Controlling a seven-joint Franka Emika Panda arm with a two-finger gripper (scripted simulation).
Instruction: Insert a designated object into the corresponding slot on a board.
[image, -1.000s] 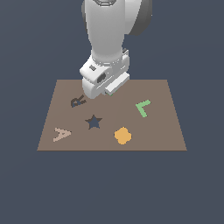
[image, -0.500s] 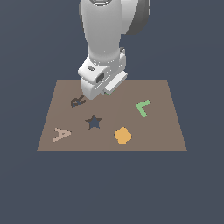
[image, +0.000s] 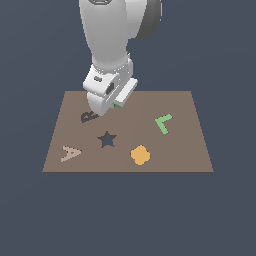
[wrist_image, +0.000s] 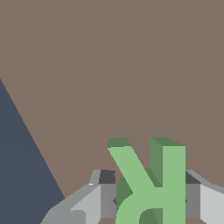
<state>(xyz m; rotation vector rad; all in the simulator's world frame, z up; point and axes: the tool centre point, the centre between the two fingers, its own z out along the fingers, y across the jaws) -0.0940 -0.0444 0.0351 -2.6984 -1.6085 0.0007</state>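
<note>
Between the two grey fingers (wrist_image: 105, 197) of your gripper (wrist_image: 151, 201) sat the light-green R piece (wrist_image: 151, 183), clamped across its lower body, with its two legs sticking out past the fingertips over bare brown board (wrist_image: 113, 65). You could see the fingers pressed against either side of the piece in the wrist view, so the gripper was closed narrowly on it and carrying it.

From the exterior view, your gripper (image: 102, 107) hung low over the far part of the board (image: 175, 160), toward its 11 o'clock corner. Only a thin sliver of the green R (image: 118, 104) showed at the edge of the white hand; the rest was hidden behind it. The dark R-shaped slot (image: 89, 117) lay just beside the gripper, at about 8 o'clock from it, partly covered by the hand. Whether the piece touched the board could not be told.

Elsewhere on the board, the dark blue star cutout (image: 107, 139) lay at about 6 o'clock from the gripper, near the middle. The tan A shape (image: 70, 153) sat toward 7 o'clock, near the front edge. The orange blob (image: 140, 155) lay at 5 o'clock, and the green L-shaped piece (image: 163, 123) lay at about 4 o'clock, well apart from the gripper.
</note>
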